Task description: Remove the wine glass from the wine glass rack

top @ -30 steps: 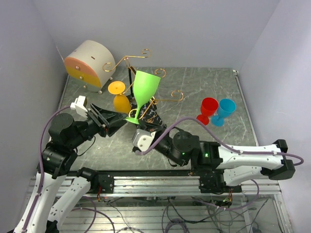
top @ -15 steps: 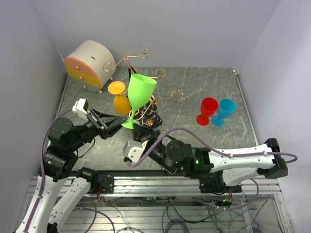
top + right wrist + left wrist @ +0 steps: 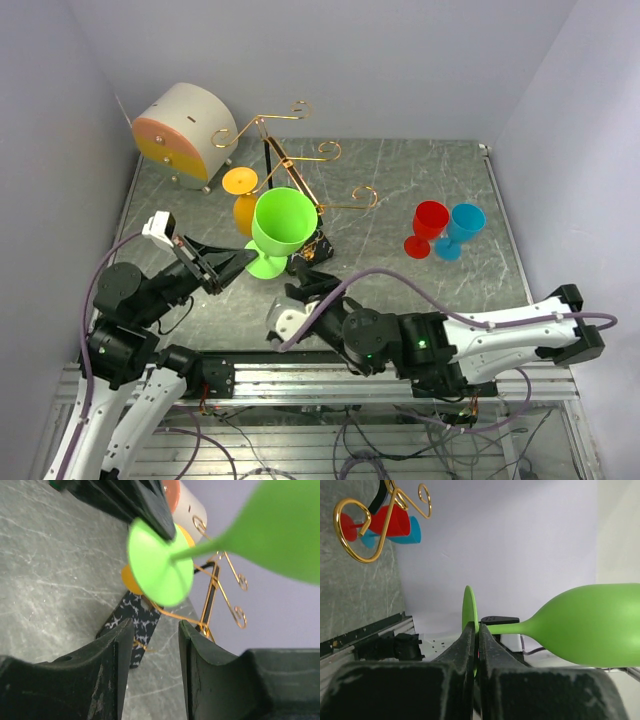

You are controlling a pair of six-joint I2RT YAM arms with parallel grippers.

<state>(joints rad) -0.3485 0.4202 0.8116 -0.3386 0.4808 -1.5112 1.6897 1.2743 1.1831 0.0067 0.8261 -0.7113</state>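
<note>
The left gripper (image 3: pixel 246 262) is clamped shut on the rim of the green wine glass's (image 3: pixel 281 222) flat round foot, its two black fingers (image 3: pixel 468 639) pressed together with the disc's edge nipped between them. The right gripper (image 3: pixel 151 630) hangs just below that foot with its jaws standing apart and nothing between them.

The glass is bright lime green and opaque, with a thin stem that flares into a deep rounded bowl. From above, its open mouth tips up toward the camera. It is held in the air, tilted, over the near end of the wine glass rack (image 3: pixel 131 618). In both wrist views no gold wire is seen around its stem.

The rack's black, white-veined base lies on the grey marbled surface (image 3: pixel 400 175). Thin gold arms with curled scroll ends spread from its black post. An orange glass (image 3: pixel 246 208) hangs at the rack's left side. A red glass (image 3: pixel 428 224) and a blue glass (image 3: pixel 464 224) stand touching, well off to the right. A round beige-and-orange drawer box (image 3: pixel 186 130) sits in the far left corner.
</note>
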